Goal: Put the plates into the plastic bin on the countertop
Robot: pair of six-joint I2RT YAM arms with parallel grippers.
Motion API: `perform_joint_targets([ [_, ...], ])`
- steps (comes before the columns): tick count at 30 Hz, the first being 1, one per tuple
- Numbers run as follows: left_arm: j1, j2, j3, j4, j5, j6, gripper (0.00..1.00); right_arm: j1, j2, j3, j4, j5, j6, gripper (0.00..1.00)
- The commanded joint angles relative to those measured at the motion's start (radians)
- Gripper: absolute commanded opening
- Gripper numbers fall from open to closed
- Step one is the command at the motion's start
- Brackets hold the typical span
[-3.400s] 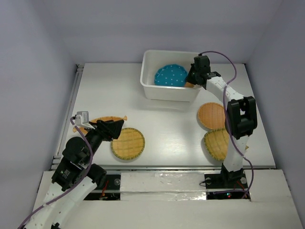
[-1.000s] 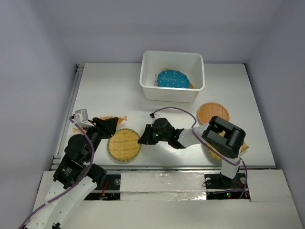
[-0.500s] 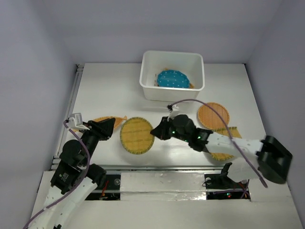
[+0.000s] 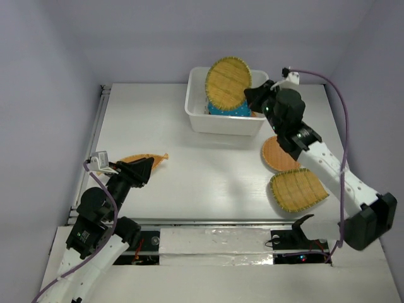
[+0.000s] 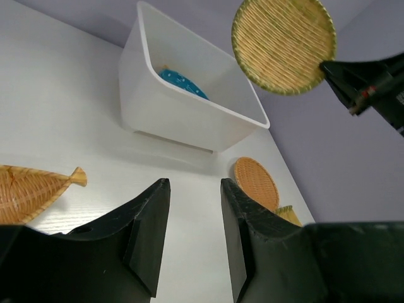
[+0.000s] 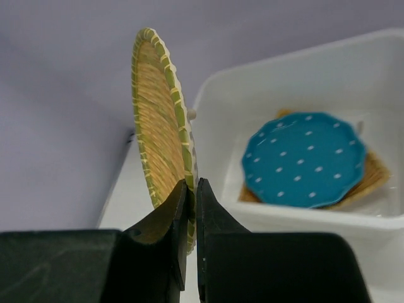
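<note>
My right gripper (image 4: 249, 96) is shut on the rim of a round yellow woven plate (image 4: 228, 82) and holds it on edge above the white plastic bin (image 4: 225, 125); the plate also shows in the right wrist view (image 6: 161, 158) and left wrist view (image 5: 283, 44). The teal dotted plate (image 4: 228, 110) lies in the bin on an orange woven plate (image 6: 369, 180). An orange fan-shaped plate (image 4: 140, 161) lies at the left by my open, empty left gripper (image 4: 146, 169). A round orange plate (image 4: 276, 156) and an oblong yellow plate (image 4: 297, 190) lie at the right.
A metal rail (image 4: 95, 136) runs along the countertop's left edge. Grey walls close in the back and sides. My right arm (image 4: 328, 164) stretches over the two plates at the right.
My right gripper has lifted the round yellow plate from the front middle of the table and carried it up over the bin. The left arm has hardly moved.
</note>
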Motion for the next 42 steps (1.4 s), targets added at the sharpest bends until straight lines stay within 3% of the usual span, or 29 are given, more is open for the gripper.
perform_joint_targets([
  [1, 0.004, -0.012, -0.002, 0.05, 0.02, 0.007, 0.35, -0.061, 0.152, 0.166, -0.018, 0.05, -0.055, 0.0],
  [3, 0.004, -0.02, -0.004, 0.051, 0.018, 0.007, 0.36, -0.127, 0.237, 0.225, -0.029, -0.018, -0.038, 0.0],
  [8, 0.004, -0.027, -0.004, 0.051, 0.021, 0.009, 0.36, -0.159, 0.415, 0.303, -0.081, -0.072, -0.018, 0.0],
  [19, 0.004, -0.029, -0.004, 0.05, 0.017, 0.007, 0.36, -0.198, 0.548, 0.262, -0.077, -0.117, 0.031, 0.0],
  [22, 0.004, -0.032, -0.004, 0.048, 0.011, 0.004, 0.36, -0.207, 0.55, 0.239, -0.077, -0.108, 0.046, 0.12],
  [23, 0.004, -0.033, -0.004, 0.048, 0.009, 0.004, 0.36, -0.207, 0.547, 0.235, -0.075, -0.097, 0.049, 0.24],
  [26, 0.004, -0.035, -0.004, 0.047, 0.004, 0.003, 0.36, -0.207, 0.53, 0.221, -0.075, -0.071, 0.051, 0.46],
  [29, 0.004, -0.034, -0.004, 0.047, 0.003, 0.003, 0.36, -0.216, 0.509, 0.225, -0.092, -0.045, 0.029, 0.59],
  [37, 0.004, -0.032, -0.004, 0.047, -0.002, 0.001, 0.36, -0.216, 0.36, 0.227, -0.137, 0.017, -0.035, 0.71],
  [39, 0.004, -0.032, -0.004, 0.047, -0.002, 0.001, 0.36, -0.216, 0.278, 0.195, -0.101, -0.037, -0.04, 0.63],
  [40, 0.004, -0.032, -0.004, 0.047, -0.002, 0.0, 0.36, -0.216, 0.253, 0.161, -0.072, -0.067, -0.04, 0.5],
  [41, 0.013, -0.032, -0.004, 0.047, -0.002, 0.0, 0.36, -0.18, 0.231, 0.147, -0.065, -0.103, -0.038, 0.19],
  [42, 0.013, -0.033, -0.004, 0.047, 0.0, 0.0, 0.32, -0.154, 0.213, 0.135, -0.055, -0.108, -0.038, 0.07],
])
